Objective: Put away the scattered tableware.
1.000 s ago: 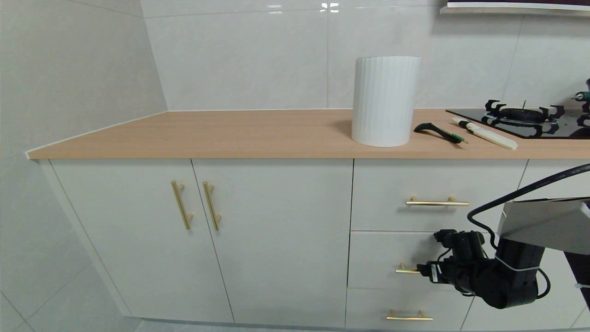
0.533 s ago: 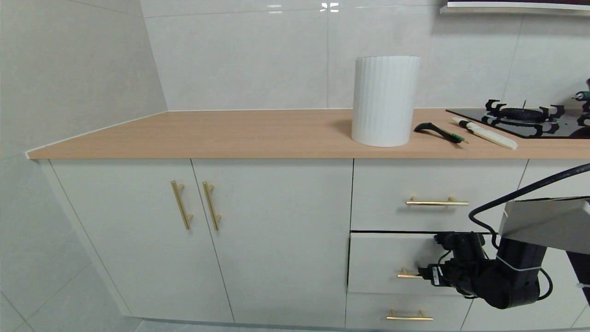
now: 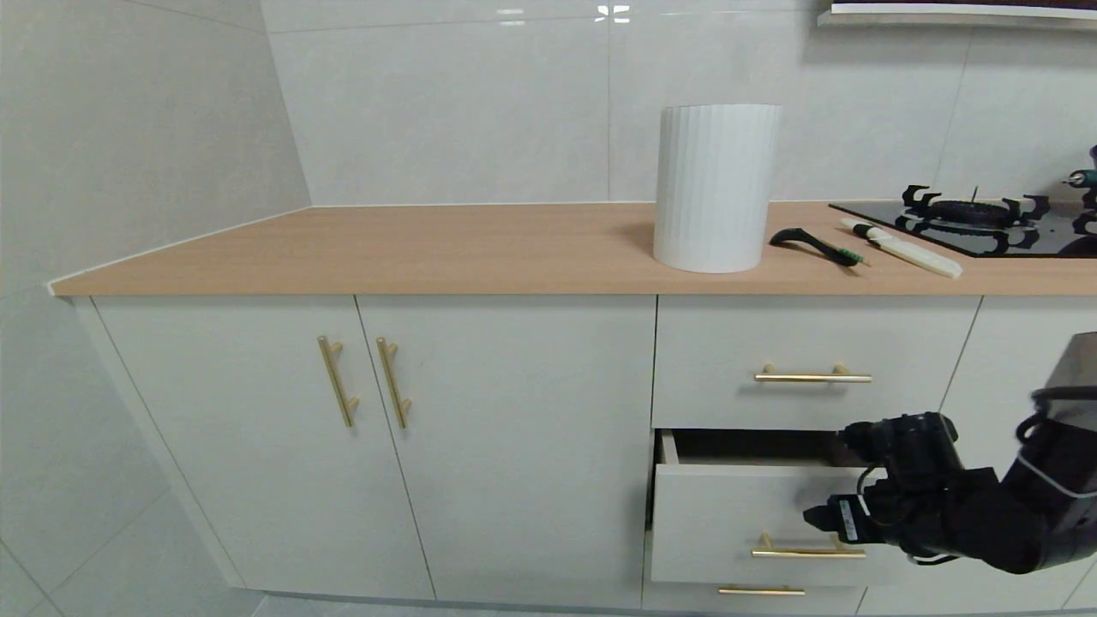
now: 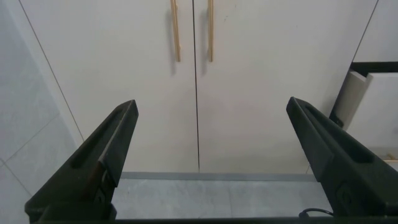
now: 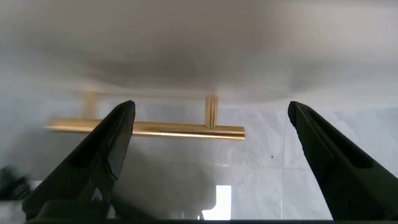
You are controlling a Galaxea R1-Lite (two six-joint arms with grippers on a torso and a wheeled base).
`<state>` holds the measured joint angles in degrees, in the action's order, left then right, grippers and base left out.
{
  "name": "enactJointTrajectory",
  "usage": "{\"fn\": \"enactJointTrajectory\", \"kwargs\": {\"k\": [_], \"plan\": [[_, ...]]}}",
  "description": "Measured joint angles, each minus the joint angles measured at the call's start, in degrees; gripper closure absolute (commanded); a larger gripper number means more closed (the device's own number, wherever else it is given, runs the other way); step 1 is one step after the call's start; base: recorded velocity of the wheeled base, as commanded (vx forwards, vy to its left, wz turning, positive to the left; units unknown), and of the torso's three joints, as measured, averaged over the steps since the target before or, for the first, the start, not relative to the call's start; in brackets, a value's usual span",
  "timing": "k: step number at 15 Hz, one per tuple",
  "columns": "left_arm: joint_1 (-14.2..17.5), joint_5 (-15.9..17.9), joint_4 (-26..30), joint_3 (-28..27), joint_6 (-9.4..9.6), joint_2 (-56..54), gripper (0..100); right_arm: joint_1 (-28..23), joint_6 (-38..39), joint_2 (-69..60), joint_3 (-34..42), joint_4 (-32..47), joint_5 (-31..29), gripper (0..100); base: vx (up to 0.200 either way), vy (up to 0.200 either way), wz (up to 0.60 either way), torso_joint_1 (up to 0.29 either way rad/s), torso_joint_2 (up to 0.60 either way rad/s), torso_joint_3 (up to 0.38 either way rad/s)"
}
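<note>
On the wooden counter point(image 3: 428, 248) lie a black-handled utensil with a green tip point(image 3: 814, 246) and a long white utensil point(image 3: 904, 249), both to the right of a tall white ribbed container point(image 3: 716, 187). The middle drawer point(image 3: 728, 514) stands pulled out, its inside dark. My right gripper point(image 3: 824, 519) point(image 5: 210, 111) is at the drawer front, just above its gold handle point(image 3: 808, 553) point(image 5: 146, 129), with its fingers spread open. Low down, my left gripper point(image 4: 211, 106) is open with nothing in it and faces the double cupboard doors point(image 4: 194, 74).
A black gas hob point(image 3: 977, 224) sits at the counter's right end. The top drawer point(image 3: 814, 360) and the bottom drawer point(image 3: 761, 590) are shut. The tiled wall point(image 3: 128, 128) closes off the left side. The pulled-out drawer point(image 4: 367, 93) juts out beside the cupboard doors.
The middle drawer has slid out from shut to partly open. My right gripper has drawn back to the right along with the drawer front.
</note>
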<state>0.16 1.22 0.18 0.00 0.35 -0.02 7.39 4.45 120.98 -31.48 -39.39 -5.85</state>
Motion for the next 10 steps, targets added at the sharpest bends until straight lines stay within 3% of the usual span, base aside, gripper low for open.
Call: {"fn": "enactJointTrajectory", "kwargs": {"k": [2,5,10], "plan": [[0.0,0.0,0.0,0.0,-0.02,0.0,0,1.26,0.11,-9.16,-1.29,9.5,0.6,0,0.0,0.0,0.0,0.0,0.0,0.0],[0.0,0.01,0.0,0.0,-0.02,0.0,0,3.94,0.34,-15.64,-4.57,12.63,0.5,0,0.0,0.0,0.0,0.0,0.0,0.0],[0.0,0.0,-0.02,0.0,0.0,0.0,0,5.17,1.4,-8.28,-6.34,1.16,-3.58,0,0.0,0.0,0.0,0.0,0.0,0.0]]}}
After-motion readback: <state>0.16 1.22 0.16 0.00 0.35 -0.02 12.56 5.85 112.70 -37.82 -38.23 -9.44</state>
